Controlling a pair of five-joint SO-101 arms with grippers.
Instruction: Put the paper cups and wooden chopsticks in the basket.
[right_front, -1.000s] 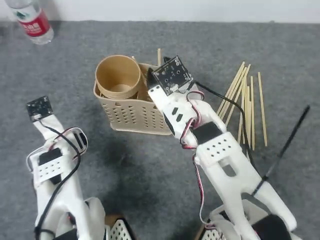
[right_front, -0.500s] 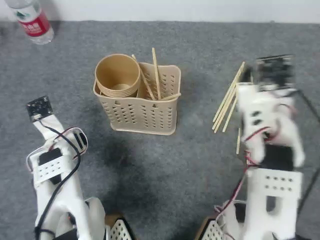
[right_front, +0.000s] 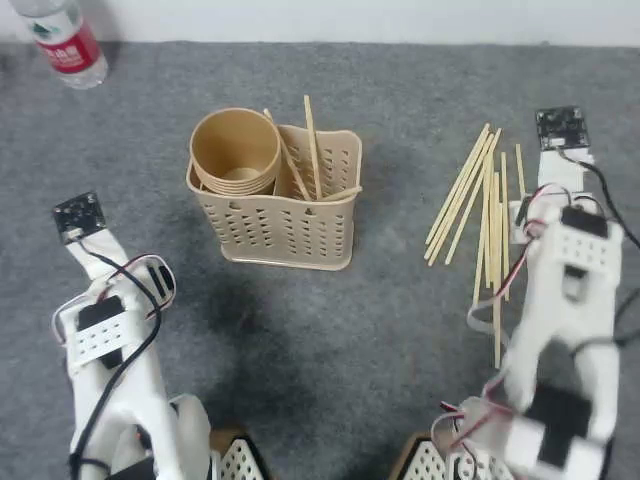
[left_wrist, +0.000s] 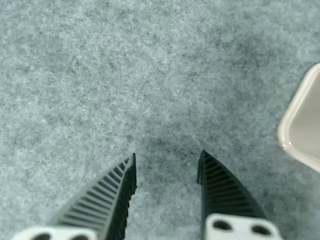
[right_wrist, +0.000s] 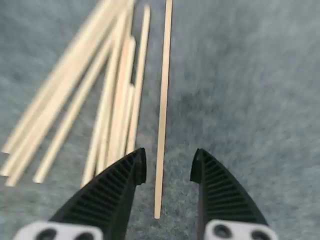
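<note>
Now, by high view: basket (right_front: 285, 235) upright at mid-carpet. Paper cups (right_front: 235, 150) stacked in its left-hand compartment as seen from above. Stowed chopsticks (right_front: 313, 150), a few, leaning in the other compartment. Loose chopsticks (right_front: 490, 215) fanned on the carpet, well apart from the basket on the right side. Right arm (right_front: 572, 265) alongside and partly over that fan. Changed within the last second: then stretched across the basket, now swung back to the pile. Taken to mean one delivery finished and the next pick beginning. Left arm (right_front: 100, 335) at the near left, unmoved, well clear of the basket. Water bottle (right_front: 65, 45) at the far left corner.

By left wrist view: left gripper (left_wrist: 167, 170) released, jaws apart over bare carpet, nothing held. Corner of the basket (left_wrist: 300, 135) at the edge.

By right wrist view: right gripper (right_wrist: 167, 165) released, jaws spread either side of a single chopstick (right_wrist: 162, 110), not yet pinched. Remaining bundle (right_wrist: 100, 100) just beside it.

Judged state: cups done, most sticks still outstanding.
</note>
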